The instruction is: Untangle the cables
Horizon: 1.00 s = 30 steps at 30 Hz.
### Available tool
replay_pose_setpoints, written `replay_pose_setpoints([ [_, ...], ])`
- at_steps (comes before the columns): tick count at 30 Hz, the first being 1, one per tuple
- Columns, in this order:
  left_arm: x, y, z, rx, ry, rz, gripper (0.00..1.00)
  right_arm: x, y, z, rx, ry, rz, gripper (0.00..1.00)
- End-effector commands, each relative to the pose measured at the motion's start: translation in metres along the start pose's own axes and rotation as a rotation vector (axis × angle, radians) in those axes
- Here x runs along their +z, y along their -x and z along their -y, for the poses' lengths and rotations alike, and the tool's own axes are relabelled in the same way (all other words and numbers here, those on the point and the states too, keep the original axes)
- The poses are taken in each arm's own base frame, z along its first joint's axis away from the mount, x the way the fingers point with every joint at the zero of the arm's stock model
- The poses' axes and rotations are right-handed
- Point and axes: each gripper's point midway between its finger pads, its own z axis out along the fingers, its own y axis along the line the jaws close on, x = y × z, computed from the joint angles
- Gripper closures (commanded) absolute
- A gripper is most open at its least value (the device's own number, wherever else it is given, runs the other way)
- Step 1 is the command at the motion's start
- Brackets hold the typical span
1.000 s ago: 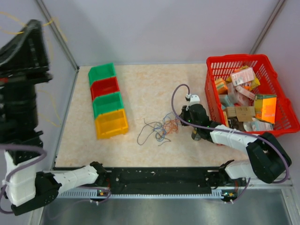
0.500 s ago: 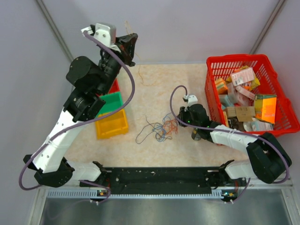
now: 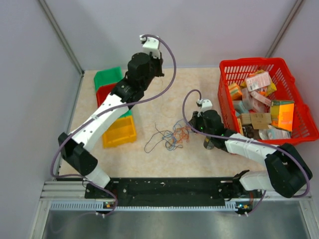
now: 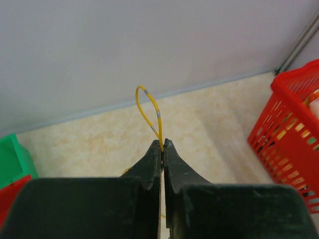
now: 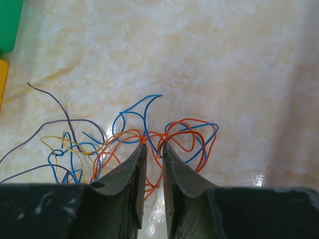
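The cables [image 3: 172,135] lie as a loose tangle of thin blue, orange, purple and yellow wires on the beige table, seen close in the right wrist view [image 5: 187,121]. My right gripper [image 3: 192,127] sits low at the tangle's right end. Its jaws [image 5: 153,147] stand a little open, with orange and blue strands crossing the gap between them. My left gripper [image 4: 163,142] is shut on a single yellow wire [image 4: 148,110], which loops up past its tips. It hangs high over the back of the table [image 3: 155,68], away from the tangle.
A row of green, red, green and yellow bins [image 3: 118,132] lies at the left, partly under the left arm. A red basket [image 3: 299,134] full of packets stands at the right, also in the left wrist view [image 4: 294,144]. Grey walls close the back and sides.
The left arm has swung from the far left edge to above the back middle of the table. The right gripper's jaws have parted slightly at the tangle.
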Motion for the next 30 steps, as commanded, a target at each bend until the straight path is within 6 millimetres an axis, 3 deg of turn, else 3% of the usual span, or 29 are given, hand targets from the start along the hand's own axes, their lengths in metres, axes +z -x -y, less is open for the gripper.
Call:
replay_pose_setpoints([
  [1, 0.019, -0.048, -0.009, -0.115, -0.008, -0.122, 1.00, -0.001, 0.017, -0.002, 0.013, 0.011, 0.065, 0.81],
  [12, 0.028, -0.115, -0.024, -0.090, 0.040, -0.234, 1.00, -0.001, 0.018, -0.005, 0.021, 0.027, 0.063, 0.82],
  [19, 0.041, -0.185, -0.015, -0.066, 0.003, -0.489, 1.00, -0.001, 0.017, -0.005, 0.019, 0.027, 0.058, 0.82],
  [26, 0.038, -0.227, -0.025, -0.136, 0.029, -0.640, 1.00, -0.001, 0.018, -0.005, 0.021, 0.026, 0.063, 0.82],
  [30, 0.018, -0.250, -0.016, -0.197, -0.020, -0.757, 0.95, -0.002, 0.018, -0.004, 0.018, 0.021, 0.065, 0.82],
])
